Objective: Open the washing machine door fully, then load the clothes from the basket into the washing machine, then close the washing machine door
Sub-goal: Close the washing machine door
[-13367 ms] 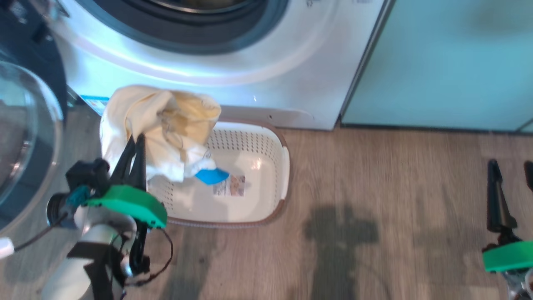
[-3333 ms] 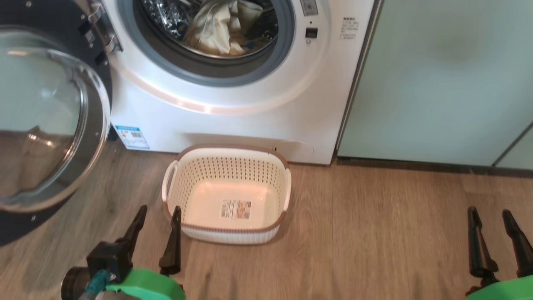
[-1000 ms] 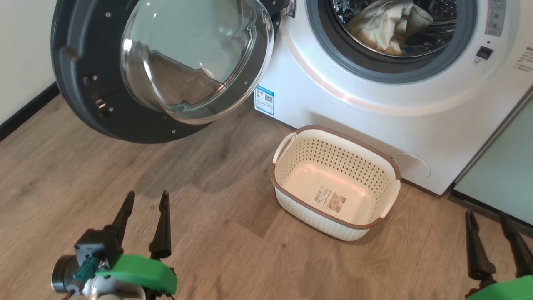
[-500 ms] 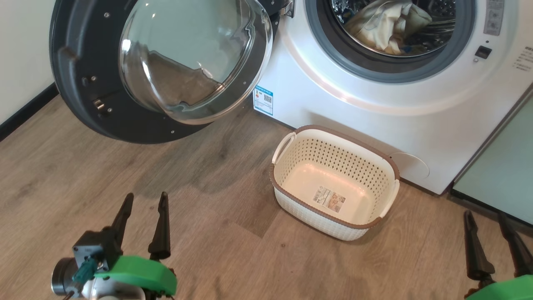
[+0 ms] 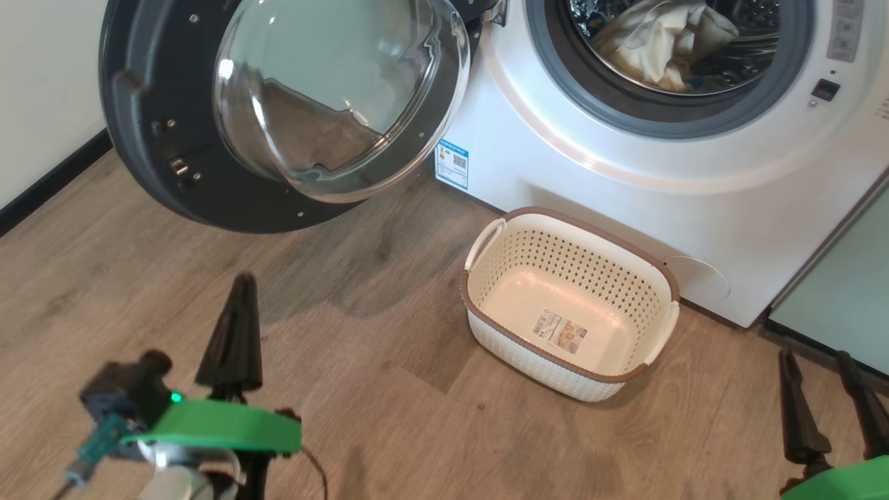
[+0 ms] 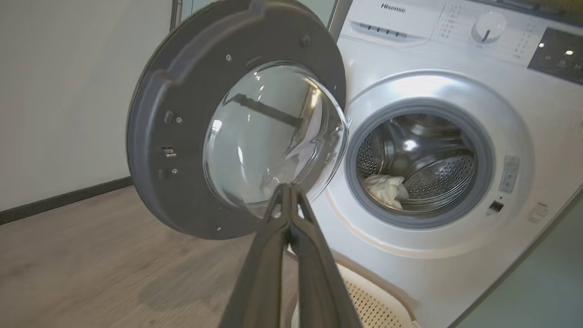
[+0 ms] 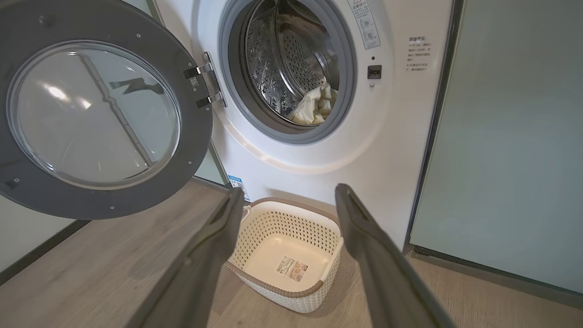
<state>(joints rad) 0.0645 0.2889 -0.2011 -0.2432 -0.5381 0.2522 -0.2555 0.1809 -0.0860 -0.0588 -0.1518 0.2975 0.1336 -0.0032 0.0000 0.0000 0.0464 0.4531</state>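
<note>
Head view is showing us the washing machine door (image 5: 285,111) hanging wide open on its hinge (image 5: 489,10) over the left edge of the floor (image 5: 361,389). The clothes (image 5: 667,42) are lying inside the drum (image 5: 757,48) of the washing machine (image 5: 625,208). The basket (image 5: 555,257) is sitting empty on the floor, close against the machine's foot. We are judging the loading done and only the closing left.

The left gripper (image 5: 242,292) is hovering low before the door with its jaws pressed together on nothing, likely as one blunt tip for pushing the door round. The right gripper (image 5: 814,357) is waiting by the floor's right edge, jaws spread and empty, clear of the door's swing.

In the left wrist view we are reading the brand name "Hisense" (image 6: 394,6) on the top panel. The blue sticker (image 5: 452,164) and the basket's label (image 5: 560,331) are carrying print too small to read.
</note>
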